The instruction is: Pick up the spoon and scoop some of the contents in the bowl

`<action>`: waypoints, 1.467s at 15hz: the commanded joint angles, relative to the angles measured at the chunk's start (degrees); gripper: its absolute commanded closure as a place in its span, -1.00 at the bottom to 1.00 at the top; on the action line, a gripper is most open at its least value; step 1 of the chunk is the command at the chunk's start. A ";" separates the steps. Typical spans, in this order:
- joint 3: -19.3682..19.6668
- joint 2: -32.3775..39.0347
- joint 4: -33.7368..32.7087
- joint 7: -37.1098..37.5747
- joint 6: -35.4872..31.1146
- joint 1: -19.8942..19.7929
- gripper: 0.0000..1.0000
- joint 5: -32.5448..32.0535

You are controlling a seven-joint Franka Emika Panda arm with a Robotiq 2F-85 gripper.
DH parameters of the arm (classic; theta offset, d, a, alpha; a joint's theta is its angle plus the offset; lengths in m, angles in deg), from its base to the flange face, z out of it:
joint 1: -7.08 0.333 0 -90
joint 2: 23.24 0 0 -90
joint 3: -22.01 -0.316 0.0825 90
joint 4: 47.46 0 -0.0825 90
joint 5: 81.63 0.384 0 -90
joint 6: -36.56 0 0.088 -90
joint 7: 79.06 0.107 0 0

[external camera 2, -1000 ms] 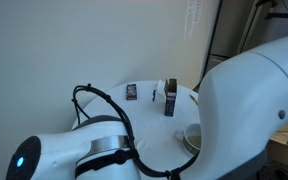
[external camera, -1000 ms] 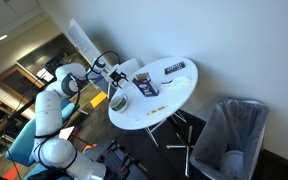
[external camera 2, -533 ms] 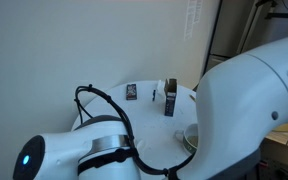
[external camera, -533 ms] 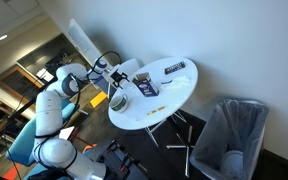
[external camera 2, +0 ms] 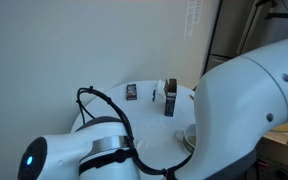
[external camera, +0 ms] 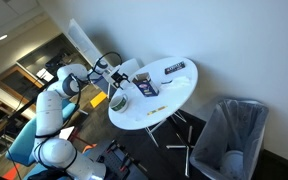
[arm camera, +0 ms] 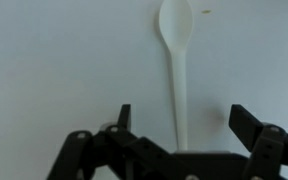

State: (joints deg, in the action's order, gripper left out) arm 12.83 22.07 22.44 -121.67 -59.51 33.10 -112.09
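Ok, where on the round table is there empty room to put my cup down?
The white table is bare along the edge nearest the bin, past the dark packet. It is crowded by the arm: the green bowl, the packet and the open gripper over the white spoon sit close together.

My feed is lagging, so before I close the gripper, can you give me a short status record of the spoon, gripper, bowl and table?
spoon: white, lying flat on the tabletop, scoop end pointing away from the gripper; not yet lifted
gripper: open, one finger on each side of the spoon handle, no contact visible
bowl: small, dull green, near the table edge by the arm; contents cannot be seen
packet: dark with yellow marks, beside the bowl
table: round, white
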 commanded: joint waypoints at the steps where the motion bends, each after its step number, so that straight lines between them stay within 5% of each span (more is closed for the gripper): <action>1: 0.21 1.45 -2.61 -0.53 2.46 0.35 -0.47 -0.69; 11: 0.24 1.38 -3.51 -0.36 3.66 0.55 0.99 -0.90; 22: -1.90 -10.52 4.40 1.84 -2.02 -1.20 0.94 1.78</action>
State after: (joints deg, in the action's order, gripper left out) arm 12.06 18.66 20.84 -121.65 -58.46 33.06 -111.70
